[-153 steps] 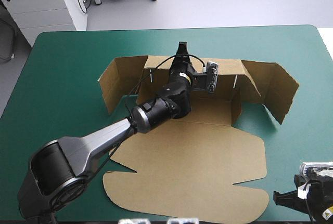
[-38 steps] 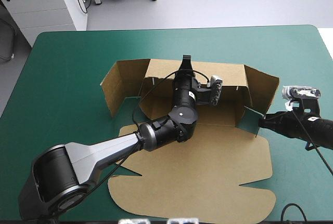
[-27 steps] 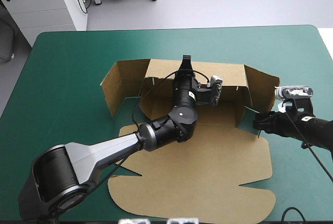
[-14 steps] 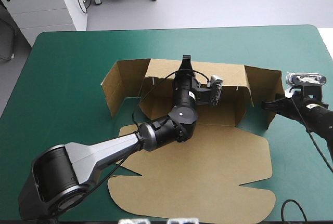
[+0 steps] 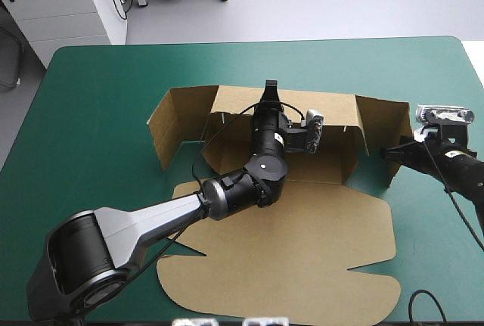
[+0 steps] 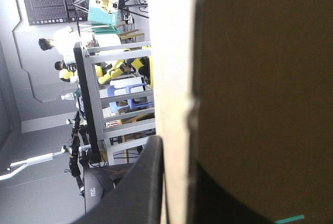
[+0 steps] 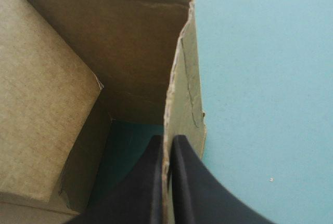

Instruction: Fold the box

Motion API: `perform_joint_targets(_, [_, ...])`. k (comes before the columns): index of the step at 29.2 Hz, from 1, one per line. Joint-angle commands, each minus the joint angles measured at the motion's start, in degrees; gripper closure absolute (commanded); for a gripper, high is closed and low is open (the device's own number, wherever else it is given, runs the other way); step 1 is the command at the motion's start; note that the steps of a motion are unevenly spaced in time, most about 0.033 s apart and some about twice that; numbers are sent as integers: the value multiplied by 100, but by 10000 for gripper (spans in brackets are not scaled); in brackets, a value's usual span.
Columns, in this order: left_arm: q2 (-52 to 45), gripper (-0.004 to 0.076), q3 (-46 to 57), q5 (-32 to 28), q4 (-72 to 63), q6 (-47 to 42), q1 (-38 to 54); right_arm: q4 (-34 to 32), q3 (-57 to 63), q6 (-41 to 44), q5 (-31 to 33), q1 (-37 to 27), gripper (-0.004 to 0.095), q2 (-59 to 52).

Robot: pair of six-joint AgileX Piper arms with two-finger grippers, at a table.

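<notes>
The brown box (image 5: 333,107) lies mid-table with its back wall raised, both side flaps standing and the lid (image 5: 295,243) flat toward the near edge. My left gripper (image 5: 270,88) is shut on the top edge of the back wall. In the left wrist view the pale board edge (image 6: 174,78) runs between the black fingers (image 6: 143,182) of that gripper (image 6: 177,203). My right gripper (image 5: 387,152) is shut on the end of the right flap (image 5: 382,125). In the right wrist view the flap's edge (image 7: 179,78) sits pinched in that gripper (image 7: 167,159).
The left flap (image 5: 170,125) stands free, with nothing holding it. Teal-green cover (image 5: 98,99) stretches wide to the left of the box and beyond its back wall. The table's right edge (image 5: 476,61) lies close behind the right arm.
The right gripper came in from the near right corner and took hold of the right flap. It swung the flap inward. It has held still since just before. The back wall stands more upright.
</notes>
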Motion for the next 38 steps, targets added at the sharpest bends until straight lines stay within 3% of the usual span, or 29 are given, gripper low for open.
perform_joint_targets(1, [-278, 731, -99, -92, 3, -65, -66, 99, -113, -41, 558, 4, 908, -11])
perform_joint_targets(6, [-278, 731, -99, -92, 3, -65, -66, 34, -113, 27, 876, 4, 863, -11])
perform_joint_targets(11, [-278, 731, -99, -92, 3, -65, -66, 36, -113, 27, 1322, 4, 549, -11])
perform_joint_targets(13, [-278, 731, -99, -78, 3, -65, -66, 36, -113, 27, 1615, 4, 499, -11])
perform_joint_targets(20, [-278, 731, -99, -45, 3, -65, -66, 10, -113, 27, 2573, 4, 518, -211])
perform_joint_targets(27, [-278, 731, -99, -36, -18, -65, -66, -227, -113, 27, 2666, 4, 546, -893])
perform_joint_targets(30, [-278, 731, -99, -36, -18, -65, -66, -687, -113, 78, 2666, 4, 628, -1285])
perform_joint_targets(32, [-278, 731, -99, -36, -18, -65, -66, -1108, -113, 560, 2651, 4, 714, -1541])
perform_joint_targets(35, [-278, 731, -99, -36, -18, -65, -66, -1765, -113, 1332, 2637, 4, 914, -1781])
perform_joint_targets(38, [-278, 731, -99, -56, -18, -65, -66, -1932, -124, 1452, 2482, 4, 922, -1877])
